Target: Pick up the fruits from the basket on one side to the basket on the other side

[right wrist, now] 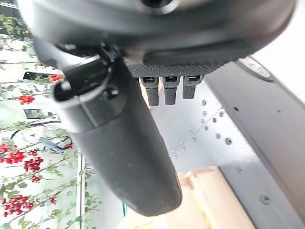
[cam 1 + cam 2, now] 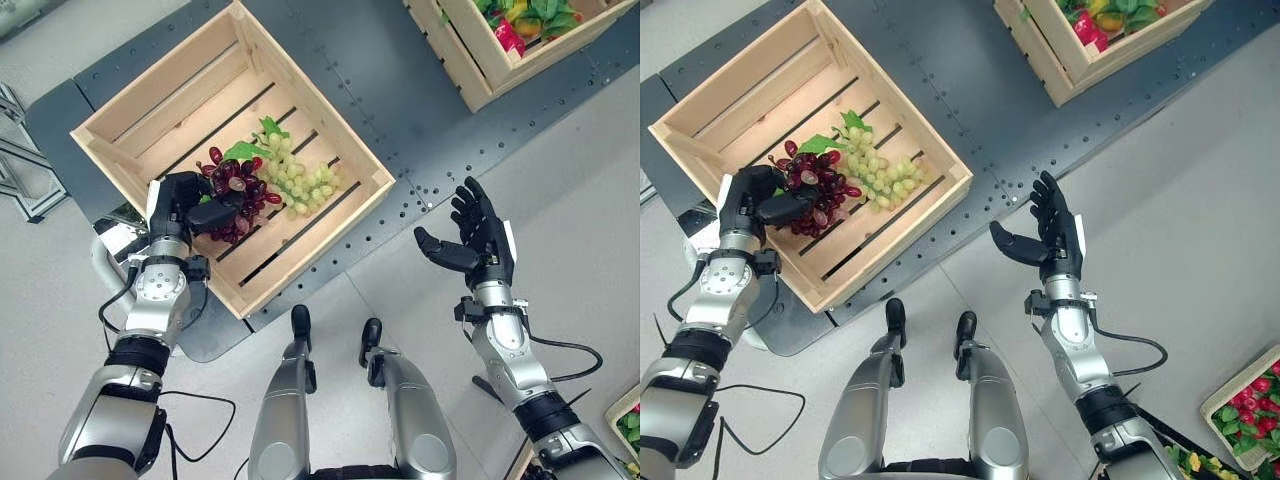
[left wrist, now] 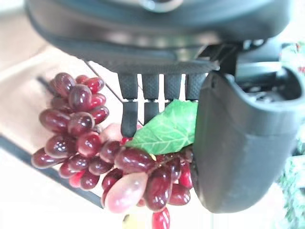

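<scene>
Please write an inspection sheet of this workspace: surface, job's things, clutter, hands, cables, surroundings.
Surface: dark metal platform on a pale floor.
Job's things: red grapes and green grapes in the near wooden crate; far crate holds other produce.
Clutter: nothing seen.
Hands: left hand curled round the red grapes; right hand open, holding nothing, above the floor.
Cables: black cables looping by both arms.
Surroundings: another box of produce by the right arm.

My left hand (image 2: pixel 185 200) has its fingers (image 3: pixel 129 114) curled round a bunch of dark red grapes (image 2: pixel 238 198) with a green leaf, at the near-left edge of the slatted wooden basket (image 2: pixel 160 85). A bunch of pale green grapes (image 2: pixel 298 176) lies just beside it. The second wooden basket (image 2: pixel 470 60) holds mixed fruits.
</scene>
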Available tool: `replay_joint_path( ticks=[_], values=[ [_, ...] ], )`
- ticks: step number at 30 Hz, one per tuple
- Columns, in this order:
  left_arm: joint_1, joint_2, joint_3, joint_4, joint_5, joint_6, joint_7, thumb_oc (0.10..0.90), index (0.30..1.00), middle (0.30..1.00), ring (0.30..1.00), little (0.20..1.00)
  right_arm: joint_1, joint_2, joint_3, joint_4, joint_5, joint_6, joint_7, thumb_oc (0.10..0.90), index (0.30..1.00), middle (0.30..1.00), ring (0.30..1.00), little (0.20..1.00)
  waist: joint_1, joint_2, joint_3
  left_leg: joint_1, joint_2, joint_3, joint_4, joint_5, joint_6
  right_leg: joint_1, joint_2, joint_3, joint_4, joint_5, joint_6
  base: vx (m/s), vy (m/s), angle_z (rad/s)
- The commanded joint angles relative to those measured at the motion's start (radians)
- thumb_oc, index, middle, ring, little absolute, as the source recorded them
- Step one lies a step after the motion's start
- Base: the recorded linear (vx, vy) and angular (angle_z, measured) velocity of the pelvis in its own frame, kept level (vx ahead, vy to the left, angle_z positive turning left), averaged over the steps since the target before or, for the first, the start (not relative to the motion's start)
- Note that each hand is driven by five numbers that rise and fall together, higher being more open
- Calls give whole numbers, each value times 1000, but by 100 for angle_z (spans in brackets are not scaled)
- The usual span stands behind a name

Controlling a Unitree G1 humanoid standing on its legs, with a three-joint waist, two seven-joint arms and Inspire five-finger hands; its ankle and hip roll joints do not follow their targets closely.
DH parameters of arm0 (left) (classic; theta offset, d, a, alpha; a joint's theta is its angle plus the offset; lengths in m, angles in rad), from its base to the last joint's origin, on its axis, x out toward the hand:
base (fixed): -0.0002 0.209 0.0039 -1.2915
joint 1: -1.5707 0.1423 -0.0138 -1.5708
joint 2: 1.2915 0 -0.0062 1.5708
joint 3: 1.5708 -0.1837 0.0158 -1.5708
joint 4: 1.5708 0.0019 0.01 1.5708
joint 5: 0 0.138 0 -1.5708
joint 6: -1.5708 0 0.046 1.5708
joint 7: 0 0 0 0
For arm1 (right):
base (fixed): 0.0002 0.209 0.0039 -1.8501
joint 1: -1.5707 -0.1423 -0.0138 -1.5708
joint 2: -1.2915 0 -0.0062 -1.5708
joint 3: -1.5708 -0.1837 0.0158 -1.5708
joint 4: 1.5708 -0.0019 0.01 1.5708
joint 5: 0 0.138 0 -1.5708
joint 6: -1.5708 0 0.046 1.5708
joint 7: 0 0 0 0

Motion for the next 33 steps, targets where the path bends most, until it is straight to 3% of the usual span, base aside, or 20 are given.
replay_joint_path(
  ticks=[1,10,16,23,33],
  values=[
    [-32,24,111,-84,-138,-150,18,400,300,300,300,300,-44,6,-70,-141,-45,-65,-21,800,900,900,900,900,19,-19,-11,40,-23,13,91,-133,0,44,-18,23,-104,78,22,0,0,0],
    [-31,-24,124,-139,-154,-234,-9,400,300,300,300,300,-49,17,-54,-150,-67,-61,-3,800,900,900,900,900,16,-4,-11,79,-31,14,87,-140,8,75,-20,27,-100,72,18,0,0,0],
    [-15,-31,121,-204,-129,-250,-21,400,300,300,300,300,-45,5,-43,-178,-80,-65,53,800,900,900,900,900,19,15,-34,135,-40,10,61,-142,10,129,-30,25,-126,74,24,-5,2,-3],
    [49,-13,129,-311,-111,-226,-29,400,300,300,300,300,-21,-18,-21,-257,-76,-45,161,800,900,900,900,900,20,56,-136,256,-44,4,-18,-141,-1,260,-48,15,-215,84,33,46,5,0],
    [79,38,125,-408,-86,-109,-58,400,300,300,300,300,-25,-20,34,-332,-55,38,256,800,900,900,900,900,28,107,-301,415,-49,-4,-137,-126,-19,429,-49,11,-349,113,41,99,-16,5]
  ],
)
